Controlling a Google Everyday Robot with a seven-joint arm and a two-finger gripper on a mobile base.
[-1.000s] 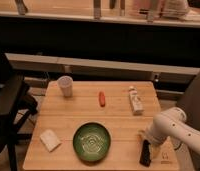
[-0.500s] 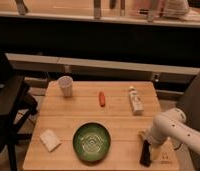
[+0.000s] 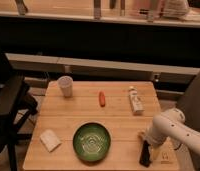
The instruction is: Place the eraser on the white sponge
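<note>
- Dark chair (image 3: 10, 107): stands against the left edge of the wooden table (image 3: 118, 120).
- White sponge (image 3: 50, 140): a flat, pale pad lying on the front left part of the table, a little left of the bowl and apart from it. Its top is bare.
- White cup (image 3: 66, 86): upright at the back left corner of the table. I cannot tell from this angle what is inside it.
- Green bowl (image 3: 92, 142): sits upright near the front edge, about midway along the table. Its inside shows concentric rings right down to the centre.
- Small red object (image 3: 102, 98): lies on the table behind the bowl, near the middle.
- White tube (image 3: 136, 99): lies flat towards the back right, its long side running front to back.
- Eraser (image 3: 145, 153): a dark block at the front right of the table, well apart from the white sponge, with the bowl between them.
- My gripper (image 3: 153, 149): low over the front right corner, at the eraser. I cannot tell whether it is open, closed or holding the block.
- My arm (image 3: 170, 125): white, reaching in from the right edge and bending down to the gripper.
</note>
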